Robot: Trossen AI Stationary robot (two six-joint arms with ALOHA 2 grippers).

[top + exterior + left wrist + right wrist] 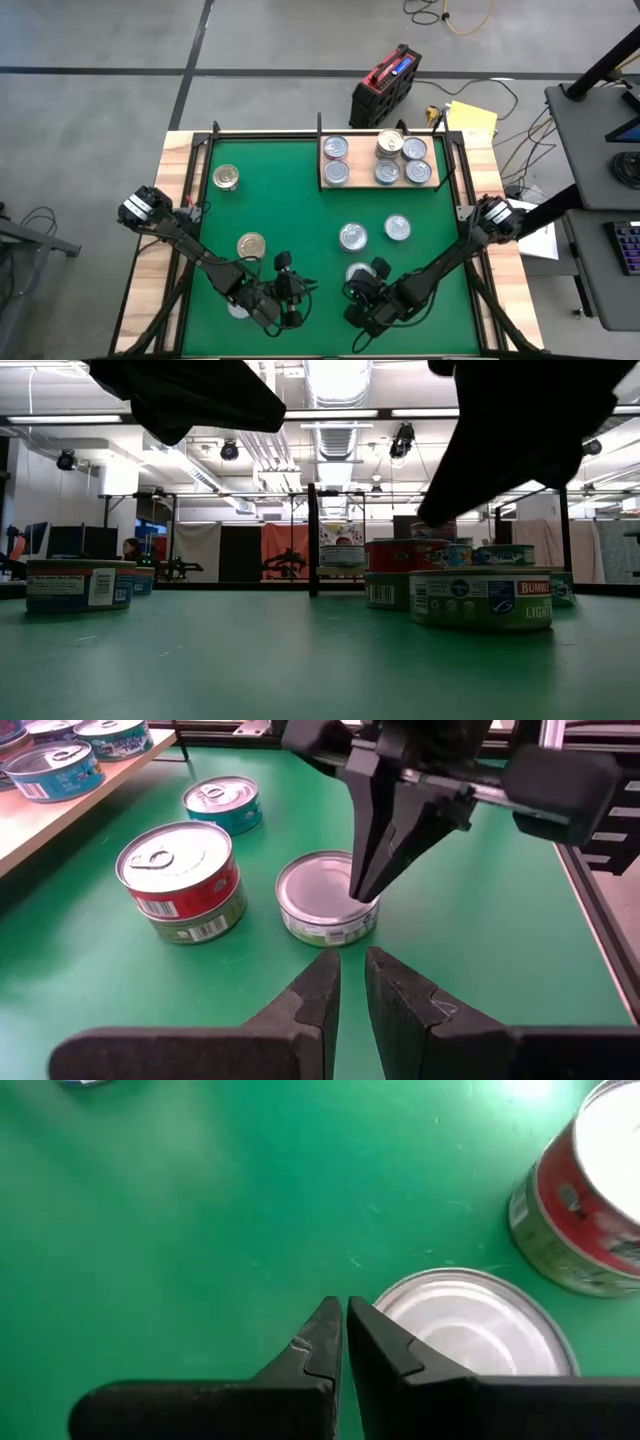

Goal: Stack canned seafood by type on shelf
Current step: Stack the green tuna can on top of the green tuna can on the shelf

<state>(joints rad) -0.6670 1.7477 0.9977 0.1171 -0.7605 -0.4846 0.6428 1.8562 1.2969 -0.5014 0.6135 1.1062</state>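
On shelf: about six cans, one stacked. On worktop: about seven more left, unsorted. Right gripper closed, empty, poised over near can. Left gripper nearly closed, empty, just beside.

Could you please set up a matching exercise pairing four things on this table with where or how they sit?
Things:
1. red can
2. teal can
3. right gripper
4. shelf

Places or states:
A. standing alone on the green mat, nothing on top
B. at the far edge of the mat, carrying several cans
C. stacked on a green-labelled can
D. fingers shut, tip just above the plain-topped can

Pairs: 1-C, 2-A, 3-D, 4-B
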